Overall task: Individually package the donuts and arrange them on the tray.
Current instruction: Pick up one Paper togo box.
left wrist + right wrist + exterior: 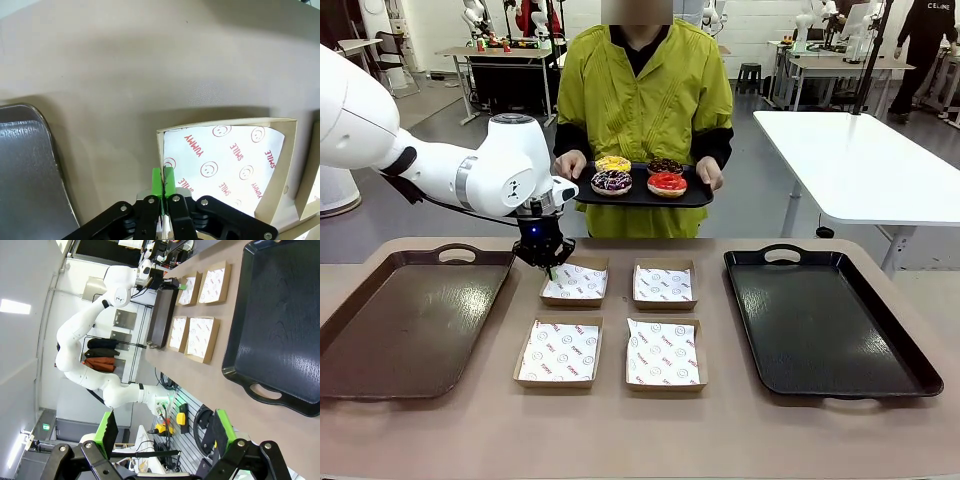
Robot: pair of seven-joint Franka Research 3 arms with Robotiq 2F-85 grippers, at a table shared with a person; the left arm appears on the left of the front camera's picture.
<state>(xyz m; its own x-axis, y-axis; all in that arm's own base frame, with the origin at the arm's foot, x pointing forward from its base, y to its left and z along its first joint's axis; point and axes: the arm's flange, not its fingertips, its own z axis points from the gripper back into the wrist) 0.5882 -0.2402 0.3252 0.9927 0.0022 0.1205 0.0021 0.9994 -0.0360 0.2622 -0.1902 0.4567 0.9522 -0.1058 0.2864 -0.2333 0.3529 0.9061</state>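
Yellow, purple, brown and red iced ring donuts (640,176), on a person's small black tray (695,198) at twelve o'clock: probably soft, light, smear-prone, best taken by bare sides; left gripper (163,182) pinched on the ten-o'clock brown cardboard box (277,170), at its wall; right gripper (165,432) wide, empty.

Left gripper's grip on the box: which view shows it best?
Left wrist view: the left gripper has its green pads shut on the box wall. Front view shows just a pad tip below the gripper body; right wrist view shows it tiny, far off.
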